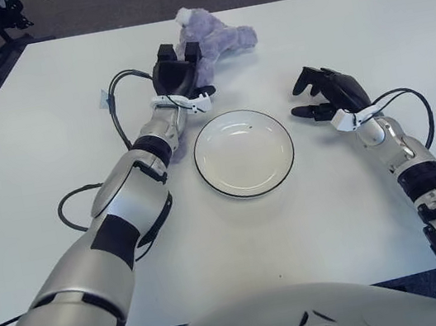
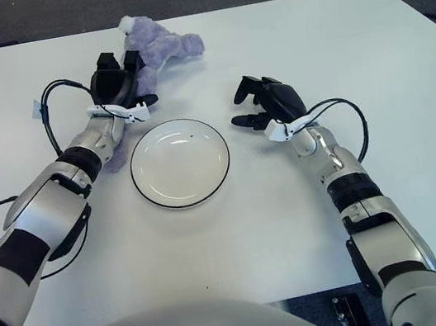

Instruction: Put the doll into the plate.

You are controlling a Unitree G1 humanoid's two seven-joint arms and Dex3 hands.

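We find the purple doll (image 1: 210,40) lying at upper centre of the frame on the white table (image 1: 43,117), apart from the plate (image 1: 243,153) at centre. Our left hand (image 1: 178,73) sits over its lower part, fingers curled on it. Our right hand (image 1: 327,90) shows right of the plate, fingers loosely spread, holding nothing.
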